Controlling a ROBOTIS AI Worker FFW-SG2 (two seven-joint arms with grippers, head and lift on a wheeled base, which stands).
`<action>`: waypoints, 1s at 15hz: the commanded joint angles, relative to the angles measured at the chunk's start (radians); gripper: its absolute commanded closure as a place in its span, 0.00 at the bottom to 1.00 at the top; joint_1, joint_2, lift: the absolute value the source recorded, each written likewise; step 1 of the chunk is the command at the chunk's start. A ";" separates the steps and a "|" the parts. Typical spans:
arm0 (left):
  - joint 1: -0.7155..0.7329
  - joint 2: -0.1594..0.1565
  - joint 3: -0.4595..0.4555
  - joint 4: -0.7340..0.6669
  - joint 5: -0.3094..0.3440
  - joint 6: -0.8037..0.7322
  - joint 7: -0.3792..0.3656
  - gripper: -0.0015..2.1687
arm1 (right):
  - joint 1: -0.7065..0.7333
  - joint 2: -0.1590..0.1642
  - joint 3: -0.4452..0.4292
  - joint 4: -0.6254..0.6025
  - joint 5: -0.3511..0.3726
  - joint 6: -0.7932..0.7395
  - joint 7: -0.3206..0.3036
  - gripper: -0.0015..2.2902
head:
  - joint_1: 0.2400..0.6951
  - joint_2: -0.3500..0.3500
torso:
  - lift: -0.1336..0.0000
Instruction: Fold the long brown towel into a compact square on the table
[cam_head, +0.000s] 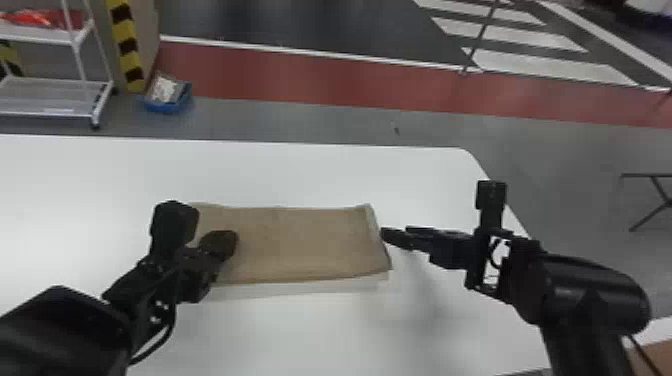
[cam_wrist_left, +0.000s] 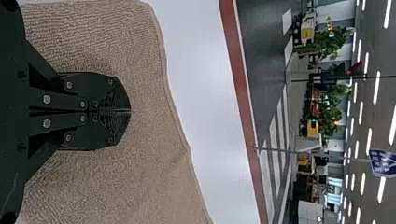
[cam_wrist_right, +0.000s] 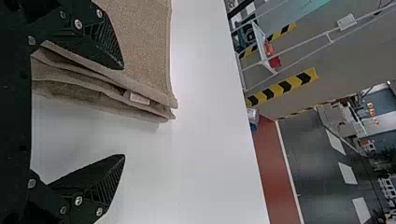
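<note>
White tabletop (cam_head: 300, 175) bears folded brown towel (cam_head: 300, 240); red floor strip (cam_head: 300, 77) beyond. Left gripper (cam_head: 227, 241) pressed together; right gripper (cam_head: 395, 234) spread.

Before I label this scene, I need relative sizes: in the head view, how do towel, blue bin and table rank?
1. Table
2. Towel
3. Blue bin, farther off on the floor

A small white rectangular label (cam_wrist_right: 139, 98) lies at the edge of the folded brown cloth towel (cam_wrist_right: 140, 56); its print is illegible. A blue sign with white markings (cam_wrist_left: 382, 163), in the room behind, is likewise unreadable.
</note>
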 joint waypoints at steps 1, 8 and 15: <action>-0.001 0.002 0.000 0.007 -0.008 0.015 0.000 0.88 | -0.033 -0.002 0.044 0.036 0.043 0.000 -0.001 0.11 | 1.00 0.16 | 0.07; -0.006 0.000 -0.001 0.017 -0.025 0.043 -0.006 0.88 | -0.114 0.000 0.114 0.109 0.060 0.049 0.037 0.32 | 1.00 0.21 | 0.07; -0.004 0.000 -0.007 0.017 -0.025 0.070 -0.006 0.88 | -0.116 -0.002 0.094 0.095 0.027 0.107 0.106 0.57 | 1.00 0.24 | 0.07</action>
